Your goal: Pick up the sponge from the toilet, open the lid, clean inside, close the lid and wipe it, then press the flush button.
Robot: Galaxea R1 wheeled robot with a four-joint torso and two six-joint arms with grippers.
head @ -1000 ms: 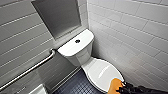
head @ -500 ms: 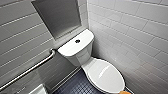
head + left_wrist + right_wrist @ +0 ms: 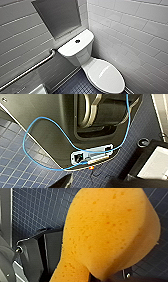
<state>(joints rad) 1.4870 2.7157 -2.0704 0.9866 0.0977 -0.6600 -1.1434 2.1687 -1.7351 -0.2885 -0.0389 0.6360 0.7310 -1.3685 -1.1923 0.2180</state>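
Note:
The white toilet [image 3: 75, 51] stands in the corner, its tank against the tiled back wall. Its oval lid [image 3: 106, 75] lies shut over the bowl. A small dark flush button [image 3: 77, 41] sits in the middle of the tank top. The orange sponge [image 3: 110, 230] looms large and close in the right wrist view, over the dark tiled floor. My right gripper [image 3: 101, 277] is shut on the sponge's narrow end. Nothing is held in my left gripper, which is open; the left wrist view looks down past my own dark base.
A steel grab bar [image 3: 30, 70] runs along the left wall beside the tank. Above the tank is a grey recessed panel [image 3: 58, 16]. Dark blue mosaic floor [image 3: 75, 86] lies left of the bowl. A blue cable [image 3: 32, 126] loops over my base.
The orange sponge in my right gripper has dropped out of the head view's lower right corner, where it showed a second ago. The toilet has not moved.

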